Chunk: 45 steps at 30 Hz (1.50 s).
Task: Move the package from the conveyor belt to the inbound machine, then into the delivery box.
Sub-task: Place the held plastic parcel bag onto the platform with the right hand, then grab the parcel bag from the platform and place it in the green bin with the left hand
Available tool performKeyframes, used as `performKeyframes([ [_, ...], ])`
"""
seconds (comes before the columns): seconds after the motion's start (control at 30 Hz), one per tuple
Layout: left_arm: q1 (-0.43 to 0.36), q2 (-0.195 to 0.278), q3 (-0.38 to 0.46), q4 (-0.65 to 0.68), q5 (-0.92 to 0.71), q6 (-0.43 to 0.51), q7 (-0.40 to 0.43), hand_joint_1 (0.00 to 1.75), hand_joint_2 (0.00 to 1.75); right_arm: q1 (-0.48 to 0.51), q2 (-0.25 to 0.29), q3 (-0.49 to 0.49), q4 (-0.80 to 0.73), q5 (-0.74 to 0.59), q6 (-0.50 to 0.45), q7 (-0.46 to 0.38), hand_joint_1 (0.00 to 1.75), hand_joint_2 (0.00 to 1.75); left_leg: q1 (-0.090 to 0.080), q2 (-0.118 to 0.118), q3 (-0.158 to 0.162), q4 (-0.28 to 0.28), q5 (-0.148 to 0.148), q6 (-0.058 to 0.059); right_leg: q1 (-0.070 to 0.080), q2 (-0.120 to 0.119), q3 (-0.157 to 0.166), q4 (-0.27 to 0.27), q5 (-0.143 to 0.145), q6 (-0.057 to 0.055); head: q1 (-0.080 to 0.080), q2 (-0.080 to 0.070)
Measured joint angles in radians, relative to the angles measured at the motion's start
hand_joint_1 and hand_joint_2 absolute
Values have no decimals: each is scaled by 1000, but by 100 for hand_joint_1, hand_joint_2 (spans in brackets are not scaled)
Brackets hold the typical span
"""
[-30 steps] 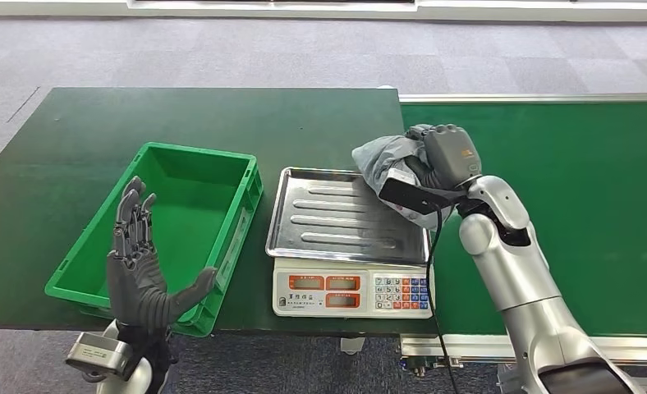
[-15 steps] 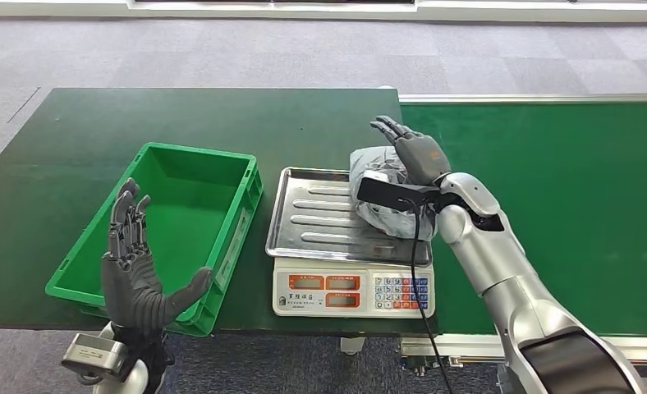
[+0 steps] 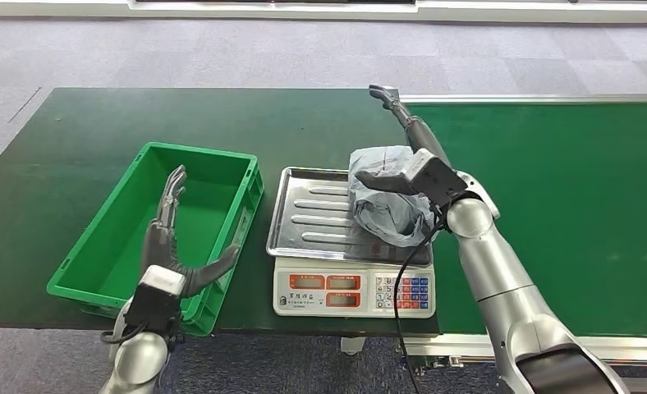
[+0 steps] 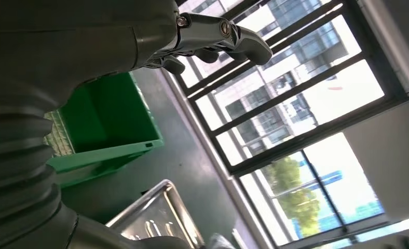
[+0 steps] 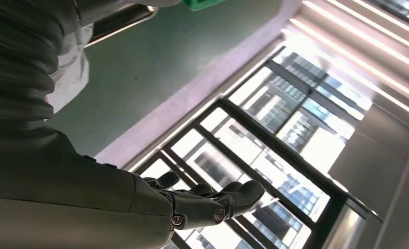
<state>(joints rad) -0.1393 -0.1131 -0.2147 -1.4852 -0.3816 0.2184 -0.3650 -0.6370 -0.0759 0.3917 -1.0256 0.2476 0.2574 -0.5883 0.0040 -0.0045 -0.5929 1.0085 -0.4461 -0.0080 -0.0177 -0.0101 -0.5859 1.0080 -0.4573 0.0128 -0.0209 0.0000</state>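
Package (image 3: 386, 201) lies on the scale tray (image 3: 320, 215), off the conveyor belt (image 3: 566, 180); your right hand (image 3: 415, 148) and left hand (image 3: 172, 238) are spread, empty. Green box (image 3: 131, 246) awaits it.

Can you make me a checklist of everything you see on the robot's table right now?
Surface: dark green table, green conveyor belt beside it.
Job's things: grey package lies on the scale's metal tray; green box holds nothing.
Clutter: nothing seen.
Hands: right hand open above the package, not holding it; left hand open over the box.
Cables: black cable hangs from the right wrist.
Surroundings: grey carpet floor; big windows.
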Motion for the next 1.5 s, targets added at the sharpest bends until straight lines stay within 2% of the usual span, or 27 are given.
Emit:
performKeyframes([
  [0.13,-182,-4,-40,221,-117,12,136,0,175,59,0,-64,-111,-111,43,-12,0,175,0,0,0,1,1,0,0,0,-1,0,3,0,0,0],
  [0.27,-326,-27,-78,419,-180,33,188,0,175,117,-1,-122,-202,-177,65,-18,0,175,0,1,0,1,2,0,0,2,-1,0,4,0,0,0],
  [0.37,-393,-49,-100,521,-210,38,211,0,175,160,-1,-162,-264,-178,30,-7,0,175,0,2,-1,2,2,0,0,3,-1,0,5,1,0,0],
  [0.57,-515,-132,-135,721,-256,-5,244,0,175,316,22,-280,-438,-185,-158,1,0,175,0,-2,-4,2,2,2,0,-2,-2,0,4,1,0,0],
  [0.73,-555,-190,-143,825,-236,-37,223,0,175,423,52,-338,-544,-176,-203,-10,0,175,0,3,-5,2,1,2,-1,3,-5,0,4,1,0,0],
  [0.83,-564,-215,-151,862,-130,-145,191,0,175,462,70,-359,-592,-141,-248,-21,0,175,0,2,-5,2,1,2,0,2,-5,0,4,1,0,0],
  [0.93,-565,-236,-214,875,112,-220,181,0,175,493,98,-376,-647,-115,-289,-16,0,175,0,2,-5,2,2,2,0,2,-5,0,4,1,0,0],
  [1.03,-573,-250,-350,874,384,-186,187,0,175,513,121,-391,-698,-106,-307,4,0,175,0,2,-5,2,2,2,0,2,-5,0,4,1,0,0],
  [1.13,-579,-256,-497,860,564,-126,194,0,175,532,141,-402,-736,-105,-309,11,0,175,0,2,-6,2,1,2,-1,2,-5,0,4,1,0,0],
  [1.27,-585,-259,-627,850,640,-99,189,0,175,552,161,-410,-766,-101,-309,9,0,175,0,2,-6,2,1,2,-1,2,-5,0,4,1,0,0],
  [1.5,-596,-259,-749,848,773,1,157,0,175,580,188,-414,-798,-83,-313,-6,0,175,0,2,-6,2,2,2,-1,2,-5,0,4,1,0,0],
])
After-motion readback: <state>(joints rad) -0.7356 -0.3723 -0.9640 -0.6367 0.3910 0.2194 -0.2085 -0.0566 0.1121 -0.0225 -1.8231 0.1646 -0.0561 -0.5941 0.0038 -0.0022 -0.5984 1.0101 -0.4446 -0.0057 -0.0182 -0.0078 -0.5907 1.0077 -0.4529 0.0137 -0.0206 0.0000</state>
